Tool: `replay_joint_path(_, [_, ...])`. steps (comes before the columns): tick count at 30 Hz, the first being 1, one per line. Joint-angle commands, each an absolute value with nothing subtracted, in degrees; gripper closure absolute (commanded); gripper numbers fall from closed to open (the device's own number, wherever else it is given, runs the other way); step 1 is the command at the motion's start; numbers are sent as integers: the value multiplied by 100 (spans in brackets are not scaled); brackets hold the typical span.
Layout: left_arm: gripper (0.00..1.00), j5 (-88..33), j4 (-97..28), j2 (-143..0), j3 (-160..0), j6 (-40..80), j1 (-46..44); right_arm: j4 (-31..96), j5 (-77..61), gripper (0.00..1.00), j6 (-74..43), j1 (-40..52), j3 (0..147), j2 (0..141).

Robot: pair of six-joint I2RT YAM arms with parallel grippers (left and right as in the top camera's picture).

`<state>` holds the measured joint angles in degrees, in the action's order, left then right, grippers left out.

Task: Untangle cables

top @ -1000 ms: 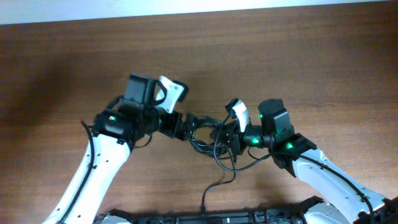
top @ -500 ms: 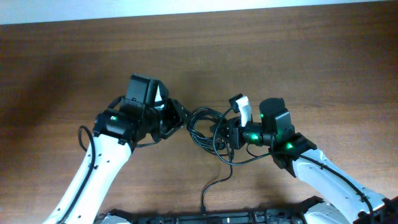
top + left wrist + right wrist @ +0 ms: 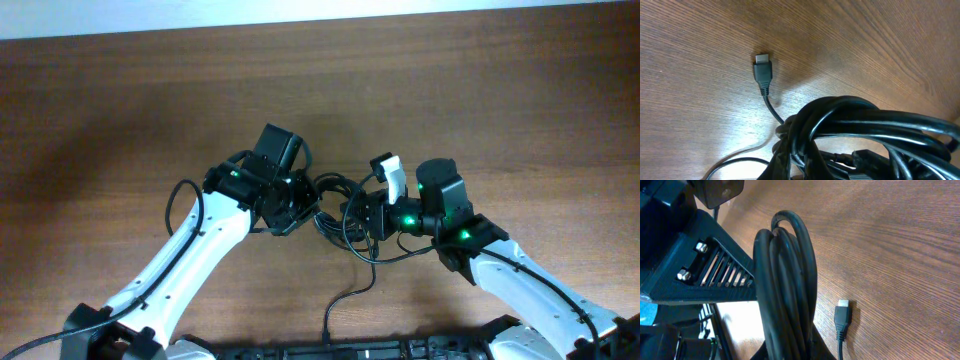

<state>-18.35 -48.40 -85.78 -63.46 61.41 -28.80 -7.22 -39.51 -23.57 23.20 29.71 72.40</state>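
Observation:
The cables (image 3: 335,205) are a bunch of thin black cords held off the table mid-scene, between my two grippers. My left gripper (image 3: 306,206) is shut on the bunch from the left. In the left wrist view the looped cables (image 3: 865,127) fill the lower right, and my left gripper (image 3: 800,162) pinches them at the bottom edge. A loose connector plug (image 3: 762,70) lies on the wood beyond. My right gripper (image 3: 358,216) is shut on the same bunch from the right. The right wrist view has the cables (image 3: 787,290) rising from that gripper (image 3: 800,352), beside a plug (image 3: 842,315).
The table (image 3: 520,100) is dark brown wood. One thin cable strand (image 3: 350,292) trails from the bunch toward the front edge. The left arm's black housing (image 3: 700,270) sits close against the bunch in the right wrist view.
The left arm swung right and turned its wrist toward the tangle. Its gripper went from open to shut on the cables. The right gripper stayed shut in nearly the same place.

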Motion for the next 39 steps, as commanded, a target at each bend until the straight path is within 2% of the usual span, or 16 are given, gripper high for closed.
replay_joint_path(1, [100,-1610,-4875,-8468,-6748,5798,-2552,-364,-3599,96,-2344,2357,3022,7183])
replay_joint_path(12, [100,-917,-5087,-7227,-7269,4915,-1273,-64,-3400,96,-2346,2357,3022,7183])
replay_joint_path(13, [95,-915,-5148,-7229,-7269,4912,-1251,-67,-3400,96,-2346,2357,3022,7183])
replay_joint_path(14, [74,-917,-5266,-7229,-7269,4912,-1267,-86,-3400,95,-2346,2357,3024,7183])
replay_joint_path(15, [41,-913,-5384,-7229,-7255,4910,-1306,-115,-3398,92,-2346,2357,3024,7183])
replay_joint_path(16, [21,-913,-5492,-7229,-7220,4910,-1352,-215,-3400,91,-2346,2357,3024,7183])
replay_joint_path(23, [18,-958,-5603,-7485,-7011,3505,-2351,-1175,-3638,86,-3055,2362,3024,7183])
replay_joint_path(25, [10,-956,-5605,-7695,-7011,3474,-2563,-1337,-4276,86,-3059,2362,3024,7183])
replay_joint_path(29, [11,-954,-5603,-8226,-7011,2812,-2873,-1973,-4941,87,-4106,2355,3024,7183])
replay_joint_path(30, [16,-934,-5605,-8296,-7011,2762,-2873,-2178,-5245,87,-4128,2355,3024,7183])
replay_joint_path(31, [33,-915,-5610,-8364,-7008,2705,-2873,-2316,-5450,87,-4147,2355,3024,7183])
replay_joint_path(33, [86,-915,-5583,-8525,-7008,2707,-2873,-2473,-5592,86,-4145,2355,3024,7183])
replay_joint_path(34, [100,-913,-5564,-8576,-7008,2707,-2873,-2473,-5594,87,-4145,2355,3024,7183])
replay_joint_path(36, [100,-775,-5566,-8639,-7008,2705,-2873,-2469,-5586,84,-4136,2355,3024,7183])
replay_joint_path(37, [100,-384,-5592,-8646,-7011,2620,-2864,-2401,-5476,61,-3905,2355,3022,7183])
replay_joint_path(39, [100,196,-5686,-8562,-7013,2532,-2788,-1975,-5089,27,-3577,2355,3022,7183])
